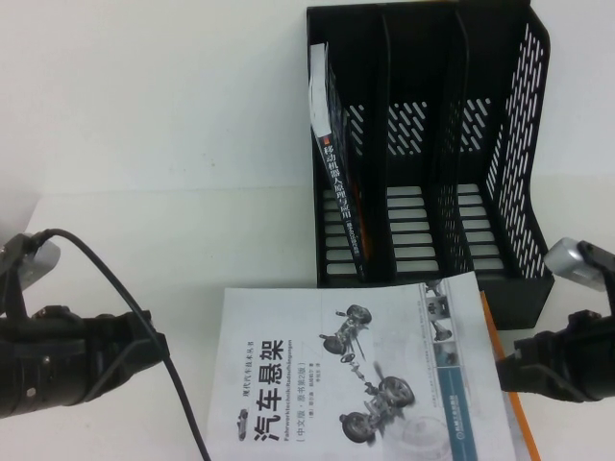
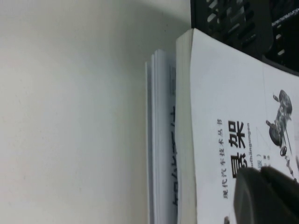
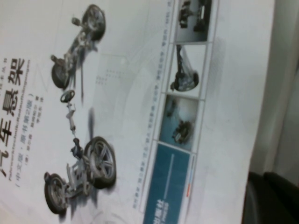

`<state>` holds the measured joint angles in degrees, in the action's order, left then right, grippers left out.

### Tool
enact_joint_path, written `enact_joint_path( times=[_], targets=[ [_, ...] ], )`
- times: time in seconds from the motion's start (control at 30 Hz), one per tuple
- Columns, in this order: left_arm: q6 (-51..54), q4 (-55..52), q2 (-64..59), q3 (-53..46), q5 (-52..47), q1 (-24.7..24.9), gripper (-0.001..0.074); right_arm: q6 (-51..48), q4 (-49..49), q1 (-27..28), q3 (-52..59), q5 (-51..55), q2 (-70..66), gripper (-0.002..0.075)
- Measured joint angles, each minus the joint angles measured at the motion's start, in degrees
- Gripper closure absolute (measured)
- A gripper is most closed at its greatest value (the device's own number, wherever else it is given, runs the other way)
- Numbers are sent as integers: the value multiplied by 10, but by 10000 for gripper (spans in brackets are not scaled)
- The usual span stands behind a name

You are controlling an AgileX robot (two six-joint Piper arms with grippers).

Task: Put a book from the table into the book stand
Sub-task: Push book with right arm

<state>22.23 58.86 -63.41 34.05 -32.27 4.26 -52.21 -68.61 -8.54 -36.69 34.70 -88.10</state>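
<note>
Three slots stand in the black book stand at the far right of the white table, seen from the high view. A dark-spined book leans upright in its leftmost slot; the other two slots hold nothing. The book, face up with its suspension drawing, lies at the near edge just in front of the stand, on top of an orange-edged book that peeks out along its right side. The left arm sits near left of the book, the right arm near right; both grippers' tips show here.

From the left wrist, the left gripper is a dark shape with its fingers together, over the book's cover near the title. White page edges of a book below show beside it, and the stand's base lies just beyond.

From the right wrist, the cover fills the view. The right gripper is a dark blur over the cover's edge; its fingers are together.
</note>
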Motion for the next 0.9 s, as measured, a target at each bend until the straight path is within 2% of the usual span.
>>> enact_joint_path(
  times=[0.33,0.5,0.63,0.77,0.9],
  targets=[
    [4,1,0,0,31,0,737,-2,-27,-58,-35,-3,-40,726],
    [4,-4,0,0,26,-12,737,56,30,-63,-53,-8,-41,726],
    [5,-24,-1,3,-16,-61,737,104,98,-66,-61,-13,-37,726],
    [21,-51,-15,18,-113,-135,735,118,116,-66,-62,-14,-37,726],
    [63,-32,-46,25,-184,-194,686,118,119,-66,-65,-15,-37,726]
  ],
)
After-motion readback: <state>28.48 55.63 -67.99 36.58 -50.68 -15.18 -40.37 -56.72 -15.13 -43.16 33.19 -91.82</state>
